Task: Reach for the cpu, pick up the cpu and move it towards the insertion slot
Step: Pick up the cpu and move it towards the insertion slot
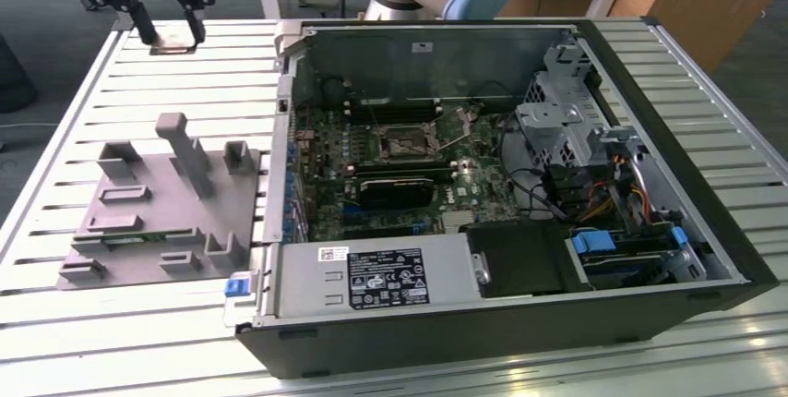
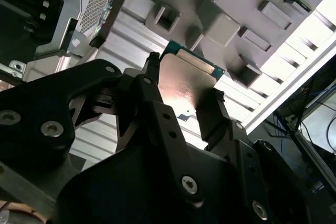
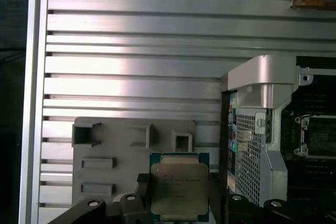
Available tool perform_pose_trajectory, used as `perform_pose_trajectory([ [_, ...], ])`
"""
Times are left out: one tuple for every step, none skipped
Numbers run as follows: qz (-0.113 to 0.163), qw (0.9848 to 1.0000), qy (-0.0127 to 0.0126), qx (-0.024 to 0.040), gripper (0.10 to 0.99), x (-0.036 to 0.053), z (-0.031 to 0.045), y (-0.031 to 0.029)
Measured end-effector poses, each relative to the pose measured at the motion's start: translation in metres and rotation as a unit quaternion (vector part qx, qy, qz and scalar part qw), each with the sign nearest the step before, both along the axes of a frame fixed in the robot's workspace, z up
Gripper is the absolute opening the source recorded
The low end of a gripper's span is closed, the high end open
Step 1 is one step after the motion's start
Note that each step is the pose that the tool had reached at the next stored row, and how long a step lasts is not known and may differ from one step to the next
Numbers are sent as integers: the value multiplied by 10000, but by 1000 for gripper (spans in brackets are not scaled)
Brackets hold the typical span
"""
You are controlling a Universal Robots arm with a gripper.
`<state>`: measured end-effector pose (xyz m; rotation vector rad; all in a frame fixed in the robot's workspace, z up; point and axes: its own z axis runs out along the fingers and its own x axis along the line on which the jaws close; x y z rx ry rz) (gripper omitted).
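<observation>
Cpu [image 1: 175,44] is clamped flat between the two fingers of the gripper [image 1: 170,35], held clear above the slatted bench [image 1: 74,120]. It hangs to the exterior view's left of the open computer case [image 1: 493,342], near that case's far corner. Inside the case, the insertion slot [image 1: 404,143] lies well apart from the cpu. A grey fixture [image 1: 161,222] rests just beside the case.

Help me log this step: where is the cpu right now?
The cpu is clamped in the gripper at the exterior view's upper left, left of the open computer case; in both wrist views the grey fixture lies behind it.
</observation>
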<state>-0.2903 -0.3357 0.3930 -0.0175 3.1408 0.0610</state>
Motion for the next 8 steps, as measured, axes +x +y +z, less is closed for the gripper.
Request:
perform_pose_trajectory([
  [0, 10000, -1, 0, 533, 18, -1, 18],
  [0, 10000, -1, 0, 533, 38, -2, 34],
  [0, 10000, 0, 0, 533, 59, -3, 50],
  [1, 10000, 0, 0, 533, 84, -3, 64],
  [0, 10000, 0, 0, 533, 110, -5, 74],
  [0, 10000, 0, 1, 533, 140, -6, 83],
  [0, 10000, -1, 1, 533, 175, -7, 89],
  [0, 10000, 0, 0, 533, 213, -7, 91],
])
